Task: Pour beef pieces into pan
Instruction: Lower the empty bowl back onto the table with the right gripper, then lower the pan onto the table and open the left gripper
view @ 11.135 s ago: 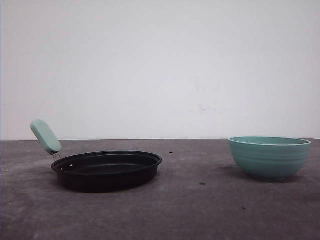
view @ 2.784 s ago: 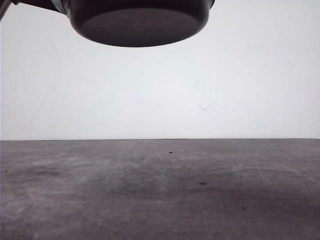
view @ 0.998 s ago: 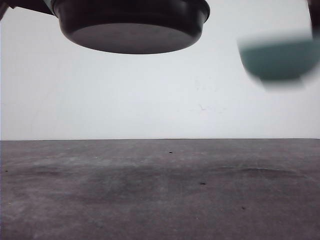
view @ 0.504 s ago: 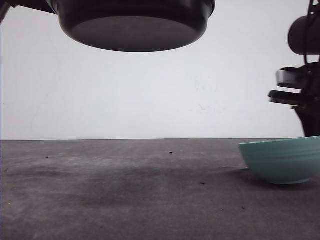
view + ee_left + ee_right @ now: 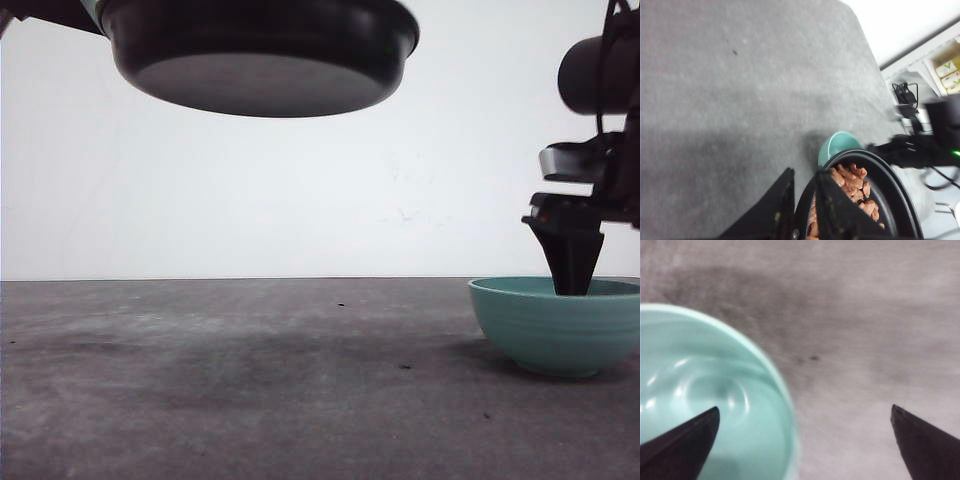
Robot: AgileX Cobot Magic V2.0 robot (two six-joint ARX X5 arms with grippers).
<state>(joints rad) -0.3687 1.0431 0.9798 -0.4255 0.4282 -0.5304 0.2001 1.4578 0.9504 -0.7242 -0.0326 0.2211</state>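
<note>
The pan (image 5: 262,55), at the top of the front view, is black and a bit shiny on its side, with a flat, dull bottom. In the left wrist view the beef pieces (image 5: 852,187) inside it look reddish-brown, bumpy and rough. The bowl (image 5: 715,400) is mint green, smooth and glossy, with bright spots of light and soft rings inside. The table (image 5: 250,390) is dark gray, dull and a little rough, with pale scuffed patches. The right gripper fingers (image 5: 682,442) look like black, dull plastic. The wall (image 5: 300,200) is white and plain.
</note>
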